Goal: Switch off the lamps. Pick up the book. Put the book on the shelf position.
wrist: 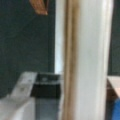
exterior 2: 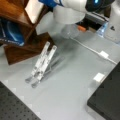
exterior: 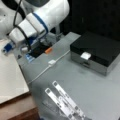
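The book [exterior: 11, 75] is a large flat white slab at a front view's left, lying over the reddish-brown wooden shelf position [exterior: 17, 103]. In a front view its white cover [exterior 2: 34, 10] leans against the top of the wooden block [exterior 2: 15, 53]. My gripper [exterior: 9, 46] sits at the book's far edge, its blue parts also showing at a front view's top [exterior 2: 50, 3]. The wrist view is filled by the book's edge [wrist: 87, 62], upright with a brownish stripe, running through the grip. No lamps show in any view.
A black-topped silver box [exterior: 97, 53] stands at the right, its corner also in a front view [exterior 2: 107, 100]. A bare metal slatted rack [exterior: 65, 102] [exterior 2: 42, 63] lies on the grey table. A white cable with a small switch [exterior: 52, 62] [exterior 2: 103, 54] crosses the table.
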Motion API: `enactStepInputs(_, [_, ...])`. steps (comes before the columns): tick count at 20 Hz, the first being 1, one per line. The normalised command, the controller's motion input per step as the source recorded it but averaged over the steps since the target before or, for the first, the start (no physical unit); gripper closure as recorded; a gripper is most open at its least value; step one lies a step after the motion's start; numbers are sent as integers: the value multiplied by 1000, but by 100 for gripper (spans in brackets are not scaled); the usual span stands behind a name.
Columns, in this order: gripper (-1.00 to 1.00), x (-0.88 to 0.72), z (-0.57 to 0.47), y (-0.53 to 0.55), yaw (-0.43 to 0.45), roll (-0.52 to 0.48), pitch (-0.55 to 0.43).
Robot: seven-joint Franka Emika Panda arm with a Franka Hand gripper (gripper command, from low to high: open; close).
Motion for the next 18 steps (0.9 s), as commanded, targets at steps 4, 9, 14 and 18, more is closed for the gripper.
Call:
enactStepInputs(4, [-100, -63, -58, 31, -29, 124, -154])
enactStepInputs(9, [-100, -47, -35, 20, -10, 106, -143])
enactStepInputs(14, [-100, -10, -3, 34, 7, 118, -146])
enactStepInputs(18, [-100, 53, 138, 133, -39, 205, -152])
